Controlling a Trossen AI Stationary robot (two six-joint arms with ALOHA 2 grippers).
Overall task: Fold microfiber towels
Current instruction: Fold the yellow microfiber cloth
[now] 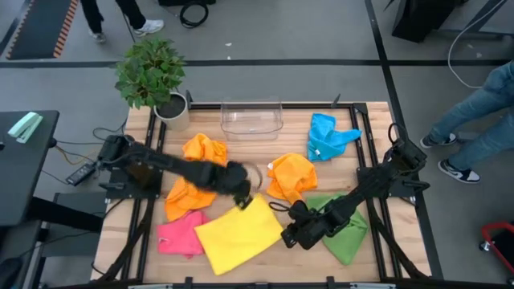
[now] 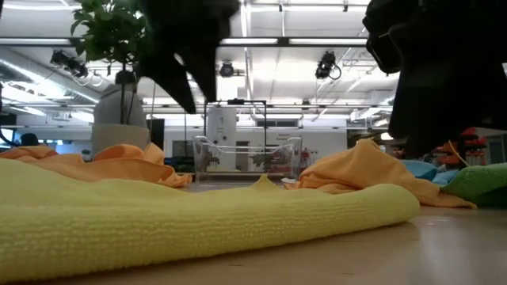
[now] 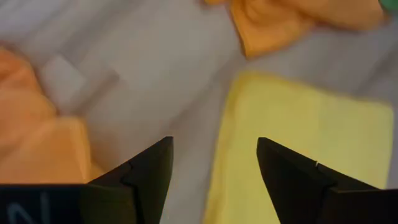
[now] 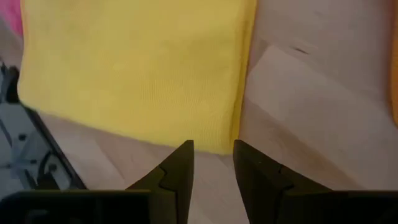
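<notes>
A: High view. The flat yellow microfiber towel (image 1: pixel 237 231) lies near the front edge of the wooden table (image 1: pixel 369 261), about mid-width. The pink cloth (image 1: pixel 180 233) touches its left side, and a crumpled orange cloth (image 1: pixel 193 172) sits behind that. The second orange cloth (image 1: pixel 293 177) is at mid-table, the green one (image 1: pixel 344 229) is front right, and the blue one (image 1: pixel 328 135) is toward the back right. The clear plastic bin (image 1: pixel 251 117) is at the back edge, with a potted plant (image 1: pixel 152 76) on the back left corner.

B: Grippers?

A: The left gripper (image 1: pixel 241 193) is above the yellow towel's back corner. The right gripper (image 1: pixel 291 235) is at its right corner. Both are empty.

B: Low view?

A: The yellow towel (image 2: pixel 198 218) is a thick, limp slab with a rounded edge; it looks folded over. It's soft pile, so my guess is it's light and will drape and slide on the wood.

B: Left wrist?

A: The left fingers (image 3: pixel 152 171) are spread wide with nothing between them, over bare wood and the towel edge (image 3: pixel 298 143).

B: Right wrist?

A: The right fingers (image 4: pixel 180 165) are narrowly parted and hold nothing, just off the towel's corner (image 4: pixel 137 68).

B: Where to grab?

A: Pinch the corners or the edge so all layers are caught. A grab mid-panel would likely just bunch it.
</notes>
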